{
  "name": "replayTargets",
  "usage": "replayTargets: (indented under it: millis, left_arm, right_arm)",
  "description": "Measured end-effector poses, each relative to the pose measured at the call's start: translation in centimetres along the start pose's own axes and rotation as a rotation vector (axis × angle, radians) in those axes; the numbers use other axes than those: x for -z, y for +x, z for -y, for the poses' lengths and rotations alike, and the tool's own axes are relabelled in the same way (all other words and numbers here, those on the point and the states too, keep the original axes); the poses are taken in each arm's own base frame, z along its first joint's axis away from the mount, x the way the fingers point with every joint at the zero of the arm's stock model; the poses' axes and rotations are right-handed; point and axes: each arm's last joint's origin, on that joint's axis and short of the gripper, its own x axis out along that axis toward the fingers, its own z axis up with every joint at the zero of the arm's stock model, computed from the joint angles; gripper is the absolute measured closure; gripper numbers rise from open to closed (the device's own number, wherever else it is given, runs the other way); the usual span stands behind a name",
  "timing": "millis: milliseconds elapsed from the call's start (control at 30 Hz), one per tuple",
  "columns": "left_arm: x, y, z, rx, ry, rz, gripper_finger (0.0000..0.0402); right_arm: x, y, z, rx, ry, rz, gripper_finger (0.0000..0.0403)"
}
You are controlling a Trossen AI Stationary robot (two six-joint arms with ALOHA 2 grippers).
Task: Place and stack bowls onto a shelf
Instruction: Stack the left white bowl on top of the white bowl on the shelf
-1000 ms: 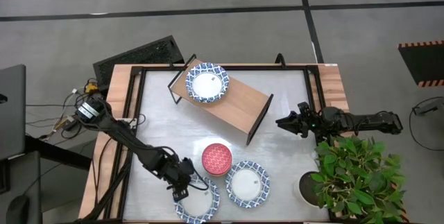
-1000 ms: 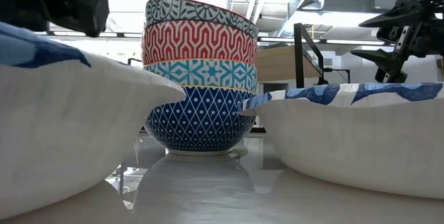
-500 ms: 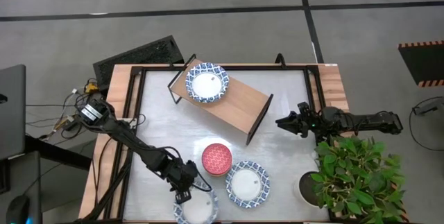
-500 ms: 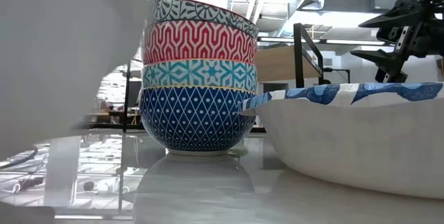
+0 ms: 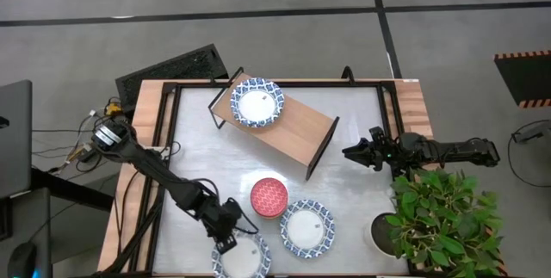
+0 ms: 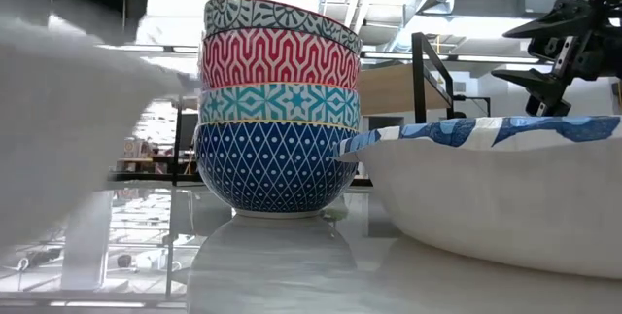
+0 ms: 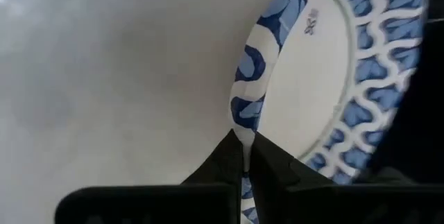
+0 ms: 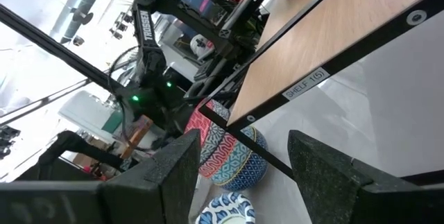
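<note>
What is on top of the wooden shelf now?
One white bowl with a blue patterned rim sits at one end of the shelf; the remaining board is bare. Whatever lies under the shelf is covered by the board.

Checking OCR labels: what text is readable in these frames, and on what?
"SHELF (5)": small label on the black frame edge of the shelf, right wrist view.
Small dark mark inside the bowl, left wrist view: too small to read.
Nothing else legible.

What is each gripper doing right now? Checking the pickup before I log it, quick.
Left gripper: shut on the rim of the white bowl with blue patterned rim.
Right gripper: open, holding nothing, beside the shelf.
</note>
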Motion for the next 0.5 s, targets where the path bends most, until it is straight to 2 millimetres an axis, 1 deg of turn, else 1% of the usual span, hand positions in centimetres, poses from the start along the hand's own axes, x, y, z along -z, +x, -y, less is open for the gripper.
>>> replayTargets:
  millis: [133,300,400,500]
  left_arm:
    - [0.3,-3.2,1.1,0.097,-0.039,0.028,0.0401]
    - [0.7,-8.1,1.8,0.23,-0.088,0.107,0.0401]
    - [0.3,-11.4,1.5,0.31,-0.157,0.209,0.0401]
    - [-0.4,-14.7,0.7,0.381,-0.267,0.382,0.0401]
  right_arm:
    - [0.0,0.0,0.0,0.0,-0.003,0.0,0.0159]
    - [0.0,0.0,0.0,0.0,-0.004,-0.001,0.0159]
    - [0.0,0.0,0.0,0.0,-0.019,-0.001,0.0159]
    - [0.0,0.0,0.0,0.0,-0.029,0.0,0.0159]
